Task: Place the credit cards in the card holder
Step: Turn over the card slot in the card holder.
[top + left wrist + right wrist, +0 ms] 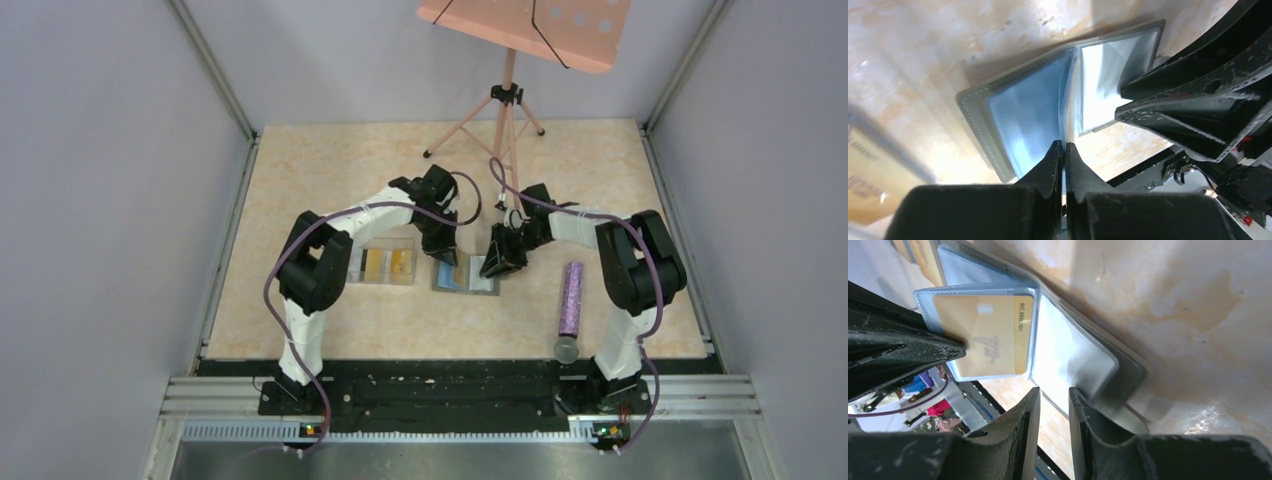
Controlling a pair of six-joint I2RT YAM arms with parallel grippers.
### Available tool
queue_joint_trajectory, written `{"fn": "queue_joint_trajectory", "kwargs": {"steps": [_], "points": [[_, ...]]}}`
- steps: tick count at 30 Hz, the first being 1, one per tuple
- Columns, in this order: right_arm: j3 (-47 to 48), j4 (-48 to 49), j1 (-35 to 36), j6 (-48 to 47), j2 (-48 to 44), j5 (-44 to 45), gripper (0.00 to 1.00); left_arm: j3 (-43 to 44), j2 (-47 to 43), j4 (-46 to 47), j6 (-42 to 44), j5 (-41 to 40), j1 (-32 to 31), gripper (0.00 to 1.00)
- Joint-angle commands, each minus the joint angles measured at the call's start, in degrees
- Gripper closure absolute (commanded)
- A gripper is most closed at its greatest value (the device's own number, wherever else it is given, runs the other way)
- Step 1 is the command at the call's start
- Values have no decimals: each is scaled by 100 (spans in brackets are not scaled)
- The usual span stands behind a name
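Shows left gripper [447,252] and right gripper [496,266] close together over the open card holder [468,285], with a clear box [384,282] containing orange cards [402,263] just left and a purple cylinder [571,298] lying right.

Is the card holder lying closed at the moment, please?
No, the card holder lies spread open, with both inner halves showing.

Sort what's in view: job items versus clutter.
Job: grey folding card holder; yellow plastic card sleeved inside it; orange cards in the clear plastic box.
Clutter: purple glittery tube; pink music stand.
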Motion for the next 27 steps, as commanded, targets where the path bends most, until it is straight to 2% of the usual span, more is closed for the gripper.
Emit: {"fn": "queue_joint_trajectory", "kwargs": {"steps": [1,5,9,17,23,27], "points": [[103,391,9,129,-274,-319,71,299,-387,-746,246,-411,48,99],[-37,810,-90,457,-390,-681,69,411,-256,-566,76,12,30,80],[-135,1111,-291,734,-663,-888,68,416,-110,-230,-69,563,11,69],[-148,1212,-729,988,-1198,-884,67,357,205,633,-487,1504,-131,64],[-149,1198,-783,980,-1254,-871,63,360,516,808,-608,1737,-218,63],[-120,1049,-788,855,-1313,-782,57,349,448,984,-604,1751,-212,62]]}}
